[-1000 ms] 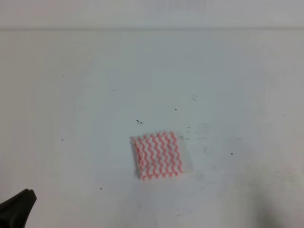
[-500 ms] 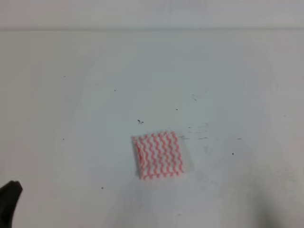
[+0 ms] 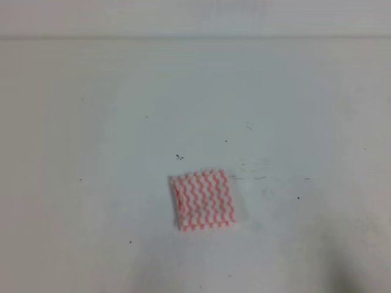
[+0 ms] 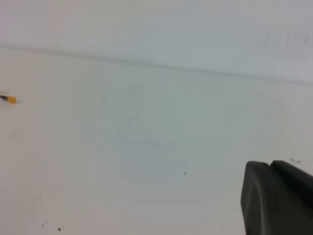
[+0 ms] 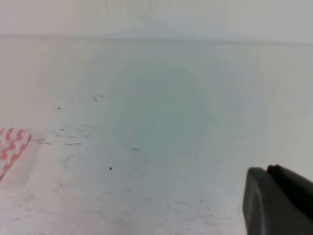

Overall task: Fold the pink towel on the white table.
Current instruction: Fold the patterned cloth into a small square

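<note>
Just below centre of the high view, pink towel [image 3: 203, 200] folded small and flat on white table [image 3: 91, 122], nothing touching it. Yellow-tipped object [image 4: 8, 99] at far left of left wrist view. Left gripper [image 4: 279, 198] and right gripper [image 5: 279, 200] only partly visible; open or closed, cannot tell. Dark shape at lower left corner gone from high view since earlier.

Plain pale wall [image 3: 195, 18] behind; soft, even light.

The pink towel [image 3: 203, 199] lies folded flat on the white table [image 3: 91, 122].
</note>
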`<action>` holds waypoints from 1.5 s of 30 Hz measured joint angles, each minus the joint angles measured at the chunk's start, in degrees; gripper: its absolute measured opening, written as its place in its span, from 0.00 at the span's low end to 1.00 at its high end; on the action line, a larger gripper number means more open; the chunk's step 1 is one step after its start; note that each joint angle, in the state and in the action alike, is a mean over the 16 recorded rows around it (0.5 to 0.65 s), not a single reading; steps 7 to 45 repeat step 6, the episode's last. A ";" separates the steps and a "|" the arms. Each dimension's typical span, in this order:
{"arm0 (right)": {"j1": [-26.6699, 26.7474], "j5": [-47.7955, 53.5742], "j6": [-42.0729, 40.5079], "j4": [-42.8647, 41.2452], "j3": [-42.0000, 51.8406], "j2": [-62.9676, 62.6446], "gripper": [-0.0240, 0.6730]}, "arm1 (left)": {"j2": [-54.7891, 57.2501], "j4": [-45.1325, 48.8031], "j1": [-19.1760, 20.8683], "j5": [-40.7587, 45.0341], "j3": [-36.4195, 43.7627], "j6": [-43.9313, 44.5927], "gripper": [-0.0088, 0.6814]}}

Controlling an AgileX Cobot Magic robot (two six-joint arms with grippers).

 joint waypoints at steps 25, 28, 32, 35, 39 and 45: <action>-0.01 0.07 0.00 0.02 -0.12 0.07 0.01 | -3.50 2.02 2.41 4.08 0.09 -1.20 0.00; -0.01 0.07 0.00 0.02 -0.12 0.07 0.01 | -3.50 2.02 2.41 4.08 0.09 -1.20 0.00; -0.01 0.07 0.00 0.02 -0.12 0.07 0.01 | -3.50 2.02 2.41 4.08 0.09 -1.20 0.00; -0.01 0.07 0.00 0.02 -0.12 0.07 0.01 | -3.50 2.02 2.41 4.08 0.09 -1.20 0.00; -0.01 0.07 0.00 0.02 -0.12 0.07 0.01 | -3.50 2.02 2.41 4.08 0.09 -1.20 0.00; -0.01 0.07 0.00 0.02 -0.12 0.07 0.01 | -3.50 2.02 2.41 4.08 0.09 -1.20 0.00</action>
